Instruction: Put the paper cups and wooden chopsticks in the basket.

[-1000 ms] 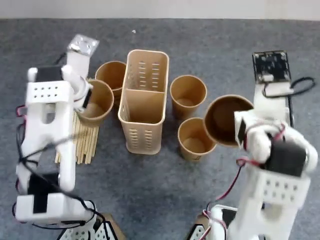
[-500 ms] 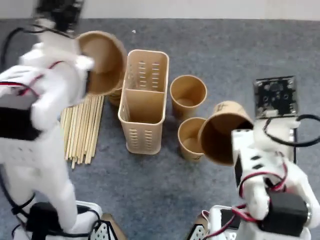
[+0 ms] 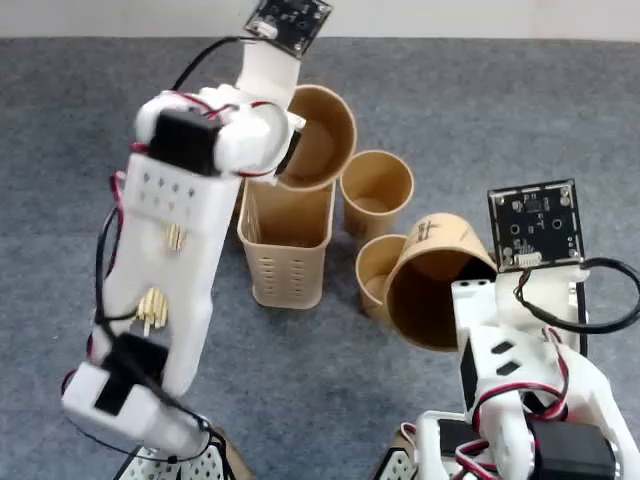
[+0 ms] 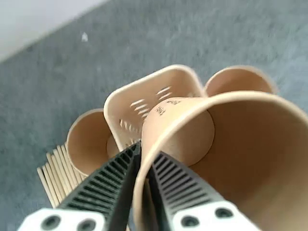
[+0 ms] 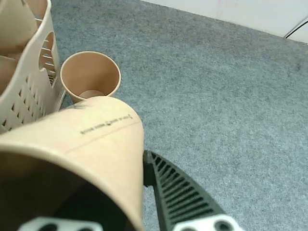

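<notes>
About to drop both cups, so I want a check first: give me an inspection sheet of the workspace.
Surface: grey table cover.
Job's things: basket upright; far cup and near cup stand right of it, third cup left of it; chopsticks lie flat beside that one.
Clutter: nothing seen.
Grippers: left gripper shut on held cup over the basket; right gripper shut on tilted cup.
Cables: wires along the arms.
Surroundings: pale wall behind.
</notes>
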{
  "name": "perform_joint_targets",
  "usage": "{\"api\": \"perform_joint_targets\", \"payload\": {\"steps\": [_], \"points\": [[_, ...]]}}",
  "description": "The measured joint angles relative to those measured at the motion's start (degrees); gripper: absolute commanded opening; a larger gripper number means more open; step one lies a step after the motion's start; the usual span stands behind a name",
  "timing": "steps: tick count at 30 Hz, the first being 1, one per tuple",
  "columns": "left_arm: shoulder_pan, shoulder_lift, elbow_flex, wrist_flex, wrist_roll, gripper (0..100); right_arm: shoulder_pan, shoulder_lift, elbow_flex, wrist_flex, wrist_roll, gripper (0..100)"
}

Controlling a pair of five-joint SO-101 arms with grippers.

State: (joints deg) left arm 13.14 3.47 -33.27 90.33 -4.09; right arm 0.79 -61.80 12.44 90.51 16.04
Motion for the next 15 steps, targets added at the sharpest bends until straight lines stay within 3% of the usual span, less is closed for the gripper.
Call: {"api": "perform_joint_targets", "payload": {"steps": [3,15], "points": [[-1.8,3.6,0.0,-0.2,0.0,21,-0.1,0.0,0.0,0.0,0.0,0.6],[-6.2,2.5,-7.6,-0.7,0.0,21,-0.1,0.0,0.0,-3.3,0.0,0.6]]}}
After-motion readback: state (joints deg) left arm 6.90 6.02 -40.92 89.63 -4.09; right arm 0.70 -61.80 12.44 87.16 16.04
